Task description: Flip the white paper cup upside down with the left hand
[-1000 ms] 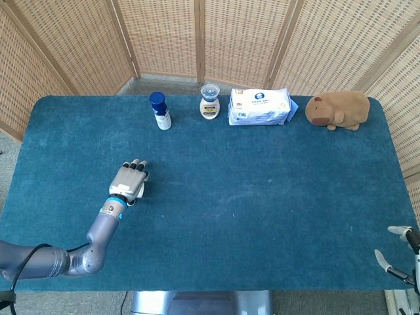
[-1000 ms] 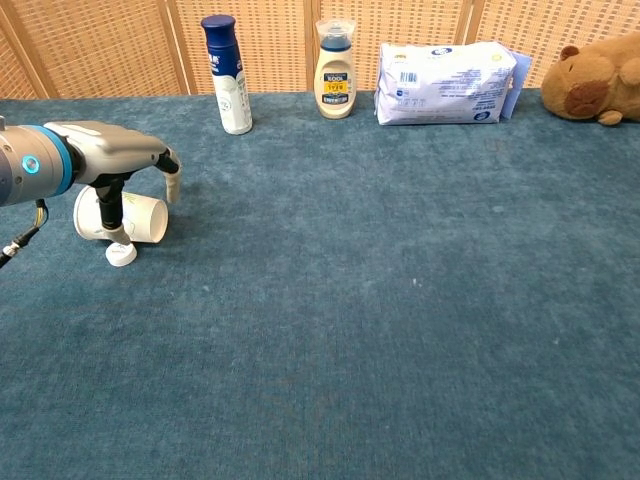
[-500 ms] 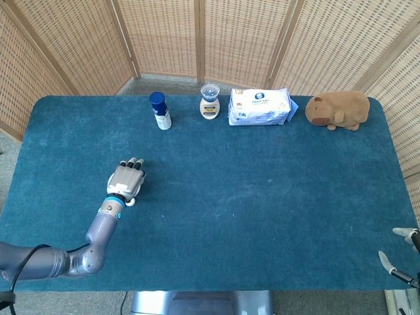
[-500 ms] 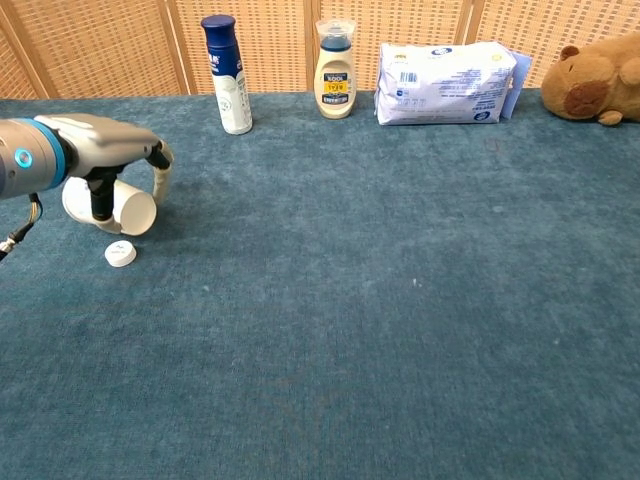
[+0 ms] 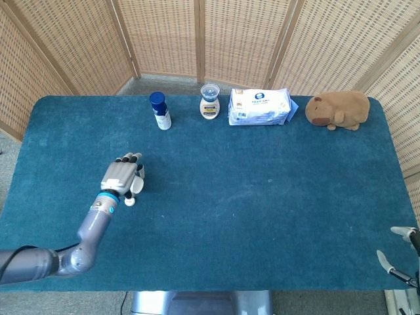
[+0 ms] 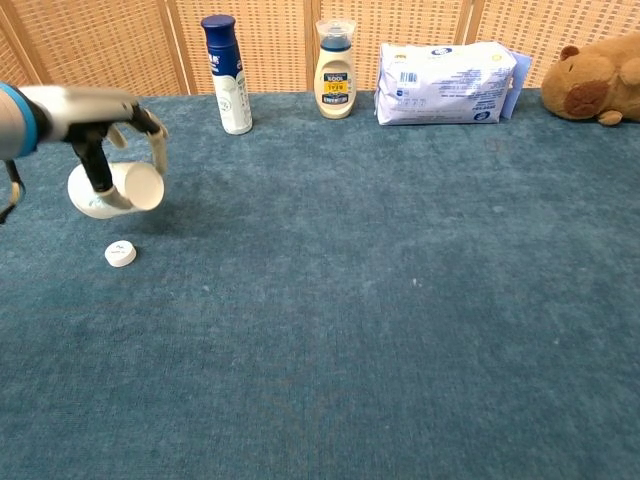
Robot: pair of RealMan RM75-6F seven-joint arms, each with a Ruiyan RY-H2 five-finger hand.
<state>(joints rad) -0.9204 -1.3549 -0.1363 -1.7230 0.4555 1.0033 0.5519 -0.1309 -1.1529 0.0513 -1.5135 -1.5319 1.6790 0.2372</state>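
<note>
Near the blue spray bottle (image 6: pixel 225 72), my left hand (image 6: pixel 95 120) grips the white paper cup (image 6: pixel 118 188) sideways, lifted; turning it mouth-down remains.

- Table (image 5: pixel 262 216): everything sits on it, screen panels (image 5: pixel 164 39) behind far edge.
- Back row, L to R: spray can (image 5: pixel 159 110), lotion bottle (image 5: pixel 209 102), wipes pack (image 5: pixel 259 107), plush toy (image 5: pixel 338 109).
- Can & bottle upright, near each other; bottle just beside pack; toy likewise, far R.
- Left hand (image 6: pixel 100 125) at L side, well in front of can, holding paper cup (image 6: pixel 118 190) on its side, off the surface.
- Small cap (image 6: pixel 120 254) on table just in front of cup, not touching.
- Right hand (image 5: pixel 400 259) at near R corner, off table edge.
</note>
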